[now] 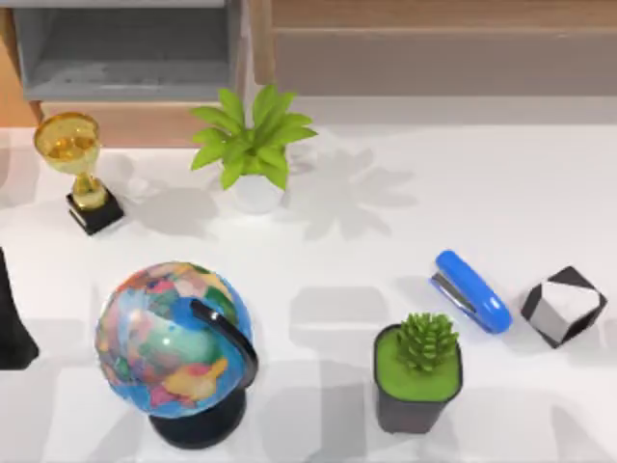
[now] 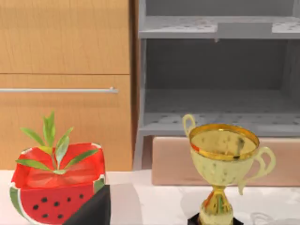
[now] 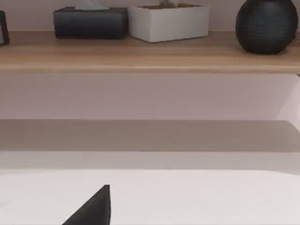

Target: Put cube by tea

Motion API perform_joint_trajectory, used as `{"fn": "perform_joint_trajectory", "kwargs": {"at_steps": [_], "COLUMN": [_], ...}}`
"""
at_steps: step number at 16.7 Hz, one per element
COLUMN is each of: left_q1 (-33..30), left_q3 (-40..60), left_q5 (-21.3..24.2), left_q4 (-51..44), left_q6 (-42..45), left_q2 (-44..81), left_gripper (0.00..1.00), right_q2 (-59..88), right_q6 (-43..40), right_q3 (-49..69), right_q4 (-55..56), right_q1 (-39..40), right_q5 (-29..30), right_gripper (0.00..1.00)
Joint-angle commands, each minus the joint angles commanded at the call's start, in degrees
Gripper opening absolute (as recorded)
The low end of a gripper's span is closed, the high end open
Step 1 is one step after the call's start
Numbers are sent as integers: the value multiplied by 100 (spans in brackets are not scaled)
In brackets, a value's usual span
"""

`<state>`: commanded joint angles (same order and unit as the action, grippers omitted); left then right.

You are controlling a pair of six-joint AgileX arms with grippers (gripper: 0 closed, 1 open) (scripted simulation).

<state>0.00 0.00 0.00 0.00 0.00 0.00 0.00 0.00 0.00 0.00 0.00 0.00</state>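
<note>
The cube [image 1: 564, 307], black with white and grey cut faces, rests on the white table [image 1: 386, 222] near its right edge, just right of a blue stapler [image 1: 472, 291]. Nothing holds or touches it. The tea is out of view. My left arm [image 1: 8, 318] is a dark shape at the table's left edge, far from the cube. A black part of my left gripper [image 2: 91, 211] shows in the left wrist view, facing a trophy. A black part of my right gripper [image 3: 93, 210] shows in the right wrist view, above bare table.
A succulent in a black pot [image 1: 418, 371] stands front centre-right and a globe [image 1: 178, 342] front left. A gold trophy [image 1: 82, 169] and a leafy plant [image 1: 253, 145] stand at the back. A watermelon planter [image 2: 56, 187] sits near the trophy. Shelving [image 1: 125, 48] lines the back.
</note>
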Motion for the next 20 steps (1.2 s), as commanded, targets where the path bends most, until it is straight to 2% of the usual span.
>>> {"fn": "perform_joint_trajectory", "kwargs": {"at_steps": [4, 8, 20], "left_q1": [0, 0, 0], "left_q3": [0, 0, 0], "left_q5": [0, 0, 0], "left_q4": [0, 0, 0], "left_q6": [0, 0, 0], "left_q2": [0, 0, 0], "left_gripper": [100, 100, 100], "right_q2": [188, 1284, 7623], "right_q6": [-22, -93, -93], "right_q3": [184, 1254, 6638], "right_q4": [25, 135, 537], "right_q1": [-49, -279, -1241], "right_q5": [-27, -187, -1039], "right_gripper": [100, 100, 100]}}
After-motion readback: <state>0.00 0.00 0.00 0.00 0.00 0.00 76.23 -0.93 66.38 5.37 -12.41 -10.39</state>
